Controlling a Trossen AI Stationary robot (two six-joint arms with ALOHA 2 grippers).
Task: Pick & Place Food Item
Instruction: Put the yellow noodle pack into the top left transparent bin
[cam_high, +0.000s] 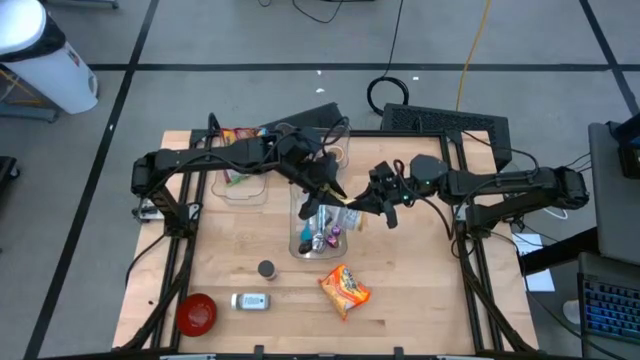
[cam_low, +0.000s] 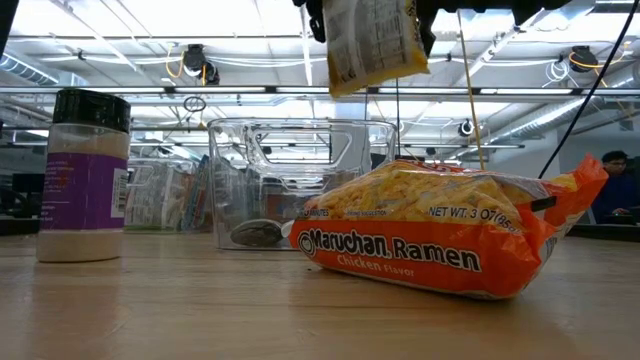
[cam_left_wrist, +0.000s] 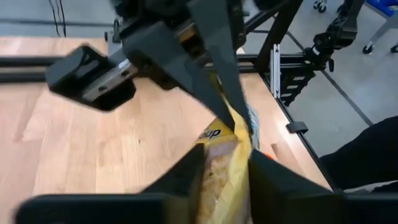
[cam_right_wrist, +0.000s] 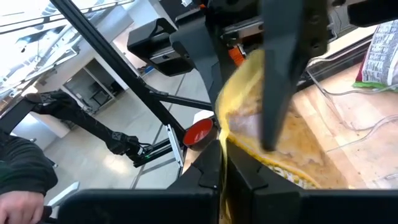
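Handover risk first: both end effectors meet mid-bench over the clear bin (cam_high: 318, 230), w/ a yellow packet (cam_low: 374, 42) hanging between them, well above the bench. Left end effector (cam_high: 330, 192) is still closing on the packet, which the left wrist view shows between its fingers (cam_left_wrist: 186, 180); right end effector (cam_high: 372, 203) looks clamped on the same packet, fingers (cam_right_wrist: 211, 168) closed on its yellow edge. My guess: packet is mid-transfer or about to drop into the bin. If one arm pulls while the other hasn't let go, the wrapper could tear or slip out; it's thin, crinkly stuff, prob. limp once freed. If released off-centre it could catch the bin rim and fall outside, or land on the items already in the bin. The two end effectors are v. close together, so any sideways move risks a knock betw. arms. Room: bin sits about bench centre, open top, tall clear walls. Ramen pack (cam_high: 344, 288) lies near the front, apart from the bin; small jar (cam_high: 266, 268) and a bottle (cam_high: 251, 301) lie front-left, red bowl (cam_high: 196, 313) at the front-left corner. Second clear tub (cam_high: 240, 170) w/ snack bags at back-left. Right half of bench (cam_high: 420, 290) is mostly bare, so that's the safest way out for the right arm.
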